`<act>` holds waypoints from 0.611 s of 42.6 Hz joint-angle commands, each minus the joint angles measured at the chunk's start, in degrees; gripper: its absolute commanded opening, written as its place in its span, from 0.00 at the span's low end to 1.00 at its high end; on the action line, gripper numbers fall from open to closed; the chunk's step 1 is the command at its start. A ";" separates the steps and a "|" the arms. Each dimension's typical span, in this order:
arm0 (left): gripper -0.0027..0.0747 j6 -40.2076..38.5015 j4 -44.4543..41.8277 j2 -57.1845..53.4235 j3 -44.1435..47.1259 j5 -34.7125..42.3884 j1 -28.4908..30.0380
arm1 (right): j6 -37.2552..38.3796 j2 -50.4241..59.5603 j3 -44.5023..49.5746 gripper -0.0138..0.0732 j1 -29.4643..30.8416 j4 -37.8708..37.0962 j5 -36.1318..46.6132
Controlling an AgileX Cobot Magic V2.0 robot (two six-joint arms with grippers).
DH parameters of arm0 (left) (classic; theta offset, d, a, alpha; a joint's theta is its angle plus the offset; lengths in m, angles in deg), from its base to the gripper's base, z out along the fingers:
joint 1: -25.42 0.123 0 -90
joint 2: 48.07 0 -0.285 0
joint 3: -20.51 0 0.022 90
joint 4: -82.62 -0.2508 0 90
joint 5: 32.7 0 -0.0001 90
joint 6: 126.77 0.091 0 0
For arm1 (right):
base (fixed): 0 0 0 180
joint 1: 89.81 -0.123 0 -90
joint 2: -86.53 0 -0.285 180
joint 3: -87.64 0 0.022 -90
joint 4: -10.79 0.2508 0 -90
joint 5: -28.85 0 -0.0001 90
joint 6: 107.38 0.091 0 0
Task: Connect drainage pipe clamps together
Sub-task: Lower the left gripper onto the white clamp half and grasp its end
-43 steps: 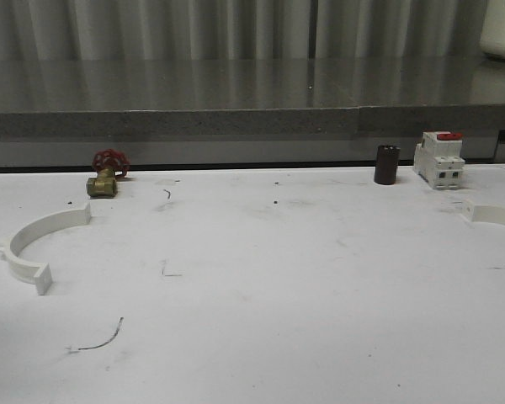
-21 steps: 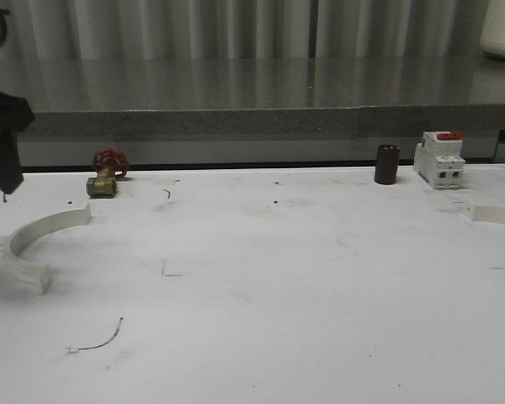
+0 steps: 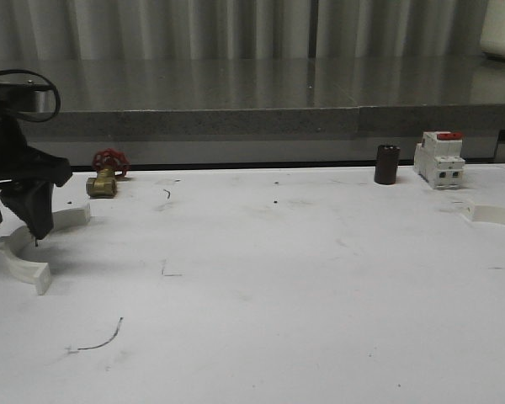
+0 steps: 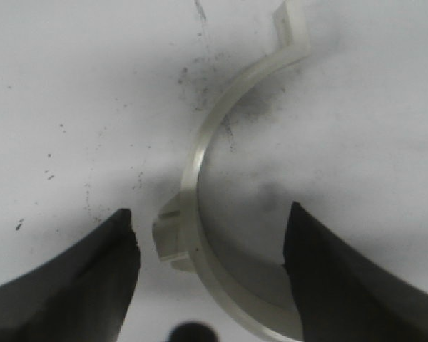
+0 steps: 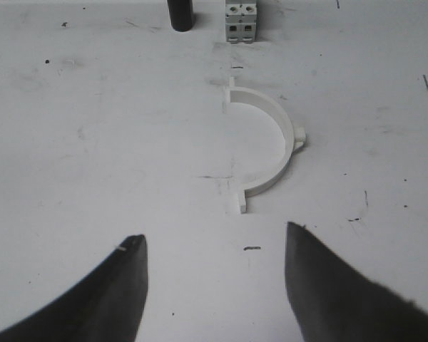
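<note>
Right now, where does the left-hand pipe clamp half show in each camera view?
Front view: left clamp half lies on the table at the far left, partly behind the left gripper.
Left wrist view: the same arc runs between the open fingers.
Right wrist view: the arc there is the other clamp half.
Shared landmark: breaker, also at.

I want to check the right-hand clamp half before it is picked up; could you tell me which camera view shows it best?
The right wrist view: the right clamp half lies whole and unobstructed on the table, both end tabs visible, ahead of the open right gripper. The front view catches just one end of it at the frame's right edge.
</note>
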 commanded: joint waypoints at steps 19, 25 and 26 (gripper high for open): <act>0.39 -0.66 0.81 0.15 -1.74 3.10 -0.02 | -0.04 -0.39 -1.68 0.68 0.05 -0.42 3.19; 0.24 -0.66 0.81 0.15 -1.74 2.69 -0.02 | -0.04 -0.39 -1.68 0.68 0.05 -0.42 3.19; 0.23 -0.66 0.81 0.15 -1.74 2.97 -0.02 | -0.04 -0.39 -1.68 0.68 0.05 -0.42 3.19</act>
